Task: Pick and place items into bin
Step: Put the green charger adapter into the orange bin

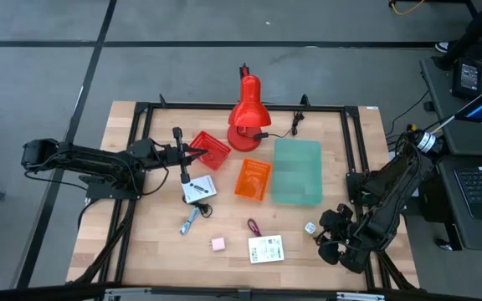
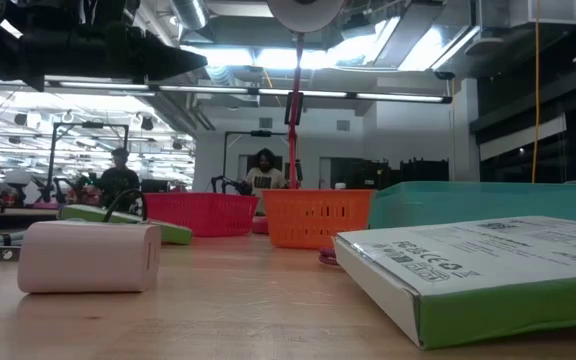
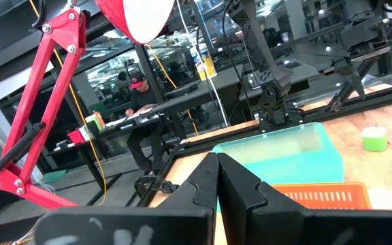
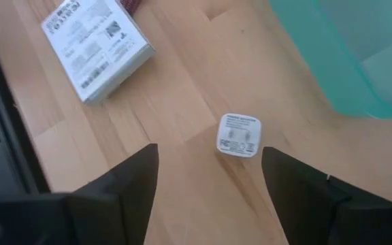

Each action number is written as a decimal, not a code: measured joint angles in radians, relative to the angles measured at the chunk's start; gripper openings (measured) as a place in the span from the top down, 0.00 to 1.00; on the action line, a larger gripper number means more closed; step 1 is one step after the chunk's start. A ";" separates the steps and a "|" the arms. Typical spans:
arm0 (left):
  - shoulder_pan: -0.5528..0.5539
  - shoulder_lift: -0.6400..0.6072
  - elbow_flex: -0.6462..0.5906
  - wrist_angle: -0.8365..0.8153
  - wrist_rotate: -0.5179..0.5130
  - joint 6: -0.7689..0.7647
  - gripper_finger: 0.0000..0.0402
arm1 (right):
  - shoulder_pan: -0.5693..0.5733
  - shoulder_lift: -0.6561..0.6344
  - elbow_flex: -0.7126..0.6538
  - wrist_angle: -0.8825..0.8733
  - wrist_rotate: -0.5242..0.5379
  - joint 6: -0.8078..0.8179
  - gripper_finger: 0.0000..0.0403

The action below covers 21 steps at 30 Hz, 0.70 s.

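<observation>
My right gripper [image 1: 323, 236] [image 4: 209, 184] hangs open above the table's near right part, tipped down. A small white cube [image 4: 238, 135] [image 1: 310, 227] with a printed face lies on the wood just beyond its fingertips, untouched. A white printed box [image 1: 266, 248] [image 4: 94, 44], a pink cube [image 1: 217, 243] [image 2: 90, 256], a maroon cord loop [image 1: 252, 226], a blue-silver piece [image 1: 191, 220] and a white box with a black cable [image 1: 197, 191] also lie flat on the table. The teal bin [image 1: 297, 171] [image 4: 359, 54] stands at centre right. My left gripper [image 1: 192, 153] [image 3: 218, 184] waits shut, level, at the left.
A red desk lamp [image 1: 245, 117] stands at the far middle. A red basket [image 1: 210, 149] lies beside my left gripper, and an orange basket [image 1: 253, 178] sits against the bin's left side. A black frame [image 1: 354, 142] edges the table. People sit in the room beyond.
</observation>
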 joint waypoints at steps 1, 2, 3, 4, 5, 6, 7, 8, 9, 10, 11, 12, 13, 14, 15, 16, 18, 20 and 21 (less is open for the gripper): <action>0.000 0.000 0.000 0.000 0.000 0.000 0.99 | 0.000 0.000 0.000 0.003 0.000 0.000 0.40; 0.000 0.000 0.000 0.000 0.000 0.000 0.99 | 0.000 0.000 0.000 0.005 0.000 0.000 0.40; 0.000 0.000 0.000 0.000 0.000 0.000 0.99 | 0.000 0.000 0.000 0.012 0.000 0.000 0.40; 0.000 0.000 0.000 0.000 0.000 0.000 0.99 | 0.000 0.000 0.000 0.018 0.000 0.000 0.40; 0.000 0.000 0.000 0.000 0.000 0.000 0.99 | 0.000 0.000 0.000 0.018 0.002 0.000 0.40; 0.000 0.000 0.000 0.000 0.000 0.000 0.99 | 0.000 0.000 0.000 0.014 0.003 0.000 0.40; 0.000 0.000 0.000 0.000 0.000 0.000 0.99 | 0.000 0.000 0.000 0.009 0.004 0.000 0.40; 0.000 0.000 0.000 0.000 0.000 0.000 0.99 | -0.005 0.000 0.000 0.007 0.004 0.003 0.40; 0.000 0.000 0.000 0.000 0.000 0.000 0.99 | -0.010 0.001 0.000 0.006 0.004 0.007 0.40; 0.000 0.000 0.000 0.000 0.000 0.000 0.99 | -0.013 0.002 0.000 0.006 0.004 0.010 0.40; 0.000 0.000 0.000 0.000 0.000 0.000 0.99 | -0.017 0.002 0.000 0.003 0.004 0.014 0.40; 0.000 0.000 0.000 0.000 -0.001 0.000 0.99 | -0.024 0.004 0.000 -0.003 0.004 0.020 0.40; 0.000 0.000 0.000 -0.001 0.000 0.000 0.99 | -0.032 0.006 0.000 -0.012 0.004 0.020 0.40; 0.000 0.000 0.000 -0.002 -0.001 0.000 0.99 | -0.039 0.007 0.000 -0.027 0.003 0.020 0.40; 0.000 0.000 0.000 -0.002 -0.001 0.000 0.99 | -0.045 0.007 0.000 -0.038 0.003 0.020 0.40; 0.000 0.000 0.000 -0.003 -0.001 0.000 0.99 | -0.050 0.007 0.000 -0.046 0.003 0.020 0.40; 0.000 0.000 0.000 -0.007 -0.001 0.000 0.99 | -0.057 0.007 0.000 -0.056 0.003 0.019 0.40; 0.000 0.000 0.000 -0.007 -0.001 0.000 0.99 | -0.059 0.007 0.000 -0.061 0.002 0.023 0.40; 0.000 0.000 0.000 -0.007 -0.001 0.000 0.99 | -0.059 0.007 0.000 -0.060 0.001 0.025 0.40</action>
